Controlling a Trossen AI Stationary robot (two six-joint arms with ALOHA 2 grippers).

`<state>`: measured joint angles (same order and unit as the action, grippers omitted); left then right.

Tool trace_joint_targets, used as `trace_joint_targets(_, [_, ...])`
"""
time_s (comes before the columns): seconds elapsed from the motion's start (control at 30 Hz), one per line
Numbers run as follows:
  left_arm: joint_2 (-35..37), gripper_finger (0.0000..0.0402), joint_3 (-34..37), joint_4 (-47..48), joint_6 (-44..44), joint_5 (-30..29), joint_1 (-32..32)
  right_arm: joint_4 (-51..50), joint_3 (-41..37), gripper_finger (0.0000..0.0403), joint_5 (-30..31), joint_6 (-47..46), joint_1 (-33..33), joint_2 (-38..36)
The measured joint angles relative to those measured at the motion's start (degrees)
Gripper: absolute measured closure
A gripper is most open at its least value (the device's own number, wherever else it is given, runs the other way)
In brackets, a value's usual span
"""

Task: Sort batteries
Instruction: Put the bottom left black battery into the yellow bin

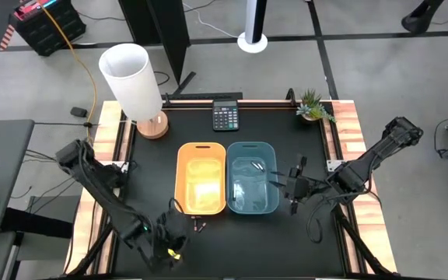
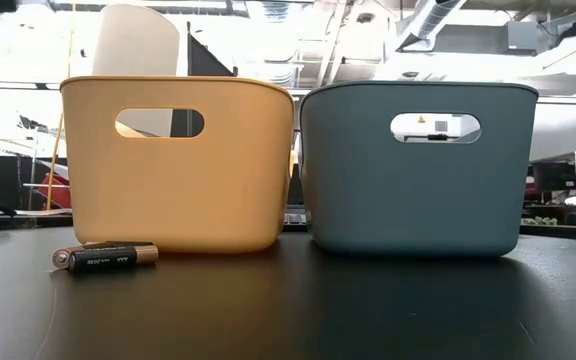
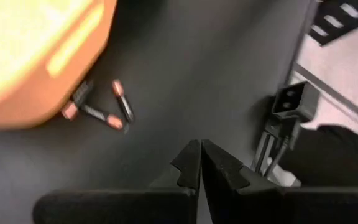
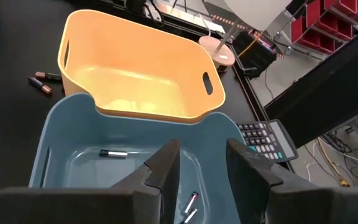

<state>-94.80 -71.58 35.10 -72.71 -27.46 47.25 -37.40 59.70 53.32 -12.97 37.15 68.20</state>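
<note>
Three dark batteries with coppery ends [image 3: 122, 99] lie on the black table by the near corner of the orange bin [image 1: 201, 177]; two show close up in the low view [image 2: 103, 258]. The blue bin [image 1: 252, 177] holds three white/silvery batteries [image 4: 114, 153] on its floor. My left gripper [image 3: 201, 155] is shut, touching nothing, above the table near its near edge, a short way nearer than the dark batteries [image 1: 199, 225]. My right gripper [image 4: 201, 168] is open and holds nothing, just right of the blue bin's right rim [image 1: 292, 189].
A black calculator [image 1: 225, 117], a white cylinder on a wooden base [image 1: 134, 82] and a small plant [image 1: 313, 106] stand along the far edge. A small camera on a stand [image 3: 291, 102] sits at the near edge. Bare table lies right of the blue bin.
</note>
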Motion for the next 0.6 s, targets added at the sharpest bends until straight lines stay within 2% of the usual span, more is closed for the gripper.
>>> trace_joint_targets(0.13, [-5.93,0.04,-1.5,0.08,-9.38,0.28,0.02,0.24,0.0,0.0262,1.05,-0.04,0.04,0.0])
trace_joint_targets(0.27, [-10.7,0.0401,-3.1,-0.22,-12.32,0.4,0.0,1.49,0.0,0.0262,1.17,-0.06,0.04,0.0])
trace_joint_targets(0.6, [-14.01,0.0401,-3.25,0.75,-24.65,0.14,-1.16,3.8,0.02,0.0262,1.34,1.09,1.22,0.0])
